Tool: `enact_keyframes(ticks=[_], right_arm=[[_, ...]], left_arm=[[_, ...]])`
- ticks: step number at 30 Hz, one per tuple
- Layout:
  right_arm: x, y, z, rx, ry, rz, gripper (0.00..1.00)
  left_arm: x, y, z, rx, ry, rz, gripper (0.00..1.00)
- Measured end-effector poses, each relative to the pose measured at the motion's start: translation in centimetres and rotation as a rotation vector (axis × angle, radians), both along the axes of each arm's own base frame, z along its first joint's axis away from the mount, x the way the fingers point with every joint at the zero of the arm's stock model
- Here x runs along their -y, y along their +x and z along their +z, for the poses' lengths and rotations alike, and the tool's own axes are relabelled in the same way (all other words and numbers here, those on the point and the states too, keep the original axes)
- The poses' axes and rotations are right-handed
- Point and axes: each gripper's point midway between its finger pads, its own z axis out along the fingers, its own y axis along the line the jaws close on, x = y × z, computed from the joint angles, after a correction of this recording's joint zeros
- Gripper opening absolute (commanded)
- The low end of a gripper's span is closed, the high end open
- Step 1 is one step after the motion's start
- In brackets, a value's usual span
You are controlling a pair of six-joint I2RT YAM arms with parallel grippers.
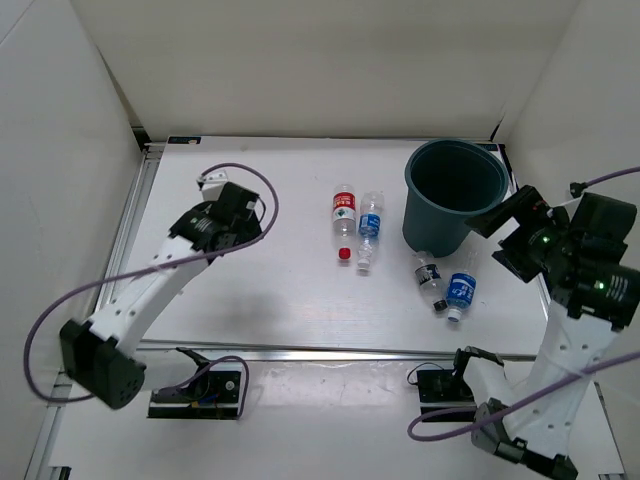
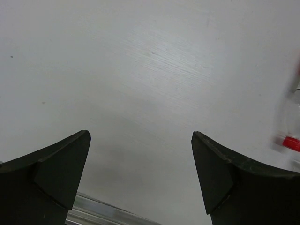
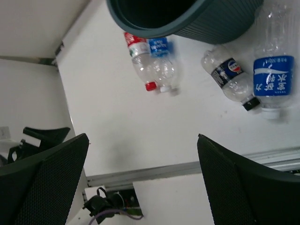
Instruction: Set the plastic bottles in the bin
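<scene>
Judging by the top view, the task has not got underway. All four plastic bottles lie on the table (image 1: 270,300), and no bottle shows in what can be seen of the bin's dark inside. The bin (image 1: 455,190) stands upright toward 1 o'clock on the table. The red-label bottle (image 1: 344,222) and a blue-label bottle (image 1: 369,230) lie side by side near the middle, at about 9 o'clock from the bin. The dark-label bottle (image 1: 430,280) and the second blue-label bottle (image 1: 461,293) lie together at 6 o'clock from the bin, close to its foot. The left arm (image 1: 170,270) reaches out over bare table at 9 o'clock, and the right arm (image 1: 560,340) hangs at 4 o'clock. This view does not settle how the left claw is set.

The left wrist view does settle it for that side. The left gripper (image 2: 140,135) is spread wide with nothing between its fingers, over bare table. Part of the red-label bottle (image 2: 290,143) shows, at its 3 o'clock edge.

The right wrist view shows the right gripper (image 3: 142,138) equally wide and empty, raised well above the table. Both bottle pairs appear here, the nearer pair at 2 o'clock under the bin's ribbed wall. Labels and caps read more clearly than from above.

All four pickups remain. The nearer pair looks likeliest for the right arm.
</scene>
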Motion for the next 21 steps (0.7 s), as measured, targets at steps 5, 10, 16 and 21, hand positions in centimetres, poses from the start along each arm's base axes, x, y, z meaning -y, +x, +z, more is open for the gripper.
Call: enact_keyframes(ticks=[5,10,16,21], right_arm=[[0.8,1.5,-4.0,-0.157,0.016,0.024,1.00],[1.6,0.6,-12.5,-0.405,0.035,-0.009,1.00],[2.1,-1.1,-19.2,-0.578,0.021,-0.023,1.00],[3.7,0.1,-19.9,-0.540,-0.113,-0.051,1.00]], left_arm=[[1.5,1.3,-4.9,-0.165,0.042,-0.017,1.00],[1.9,1.1,-4.8,-0.171,0.010,-0.030,1.00],[2.4,1.1,-4.6,-0.166,-0.018,-0.050,1.00],[2.6,1.3,-4.5,-0.158,-0.023,-0.063,1.00]])
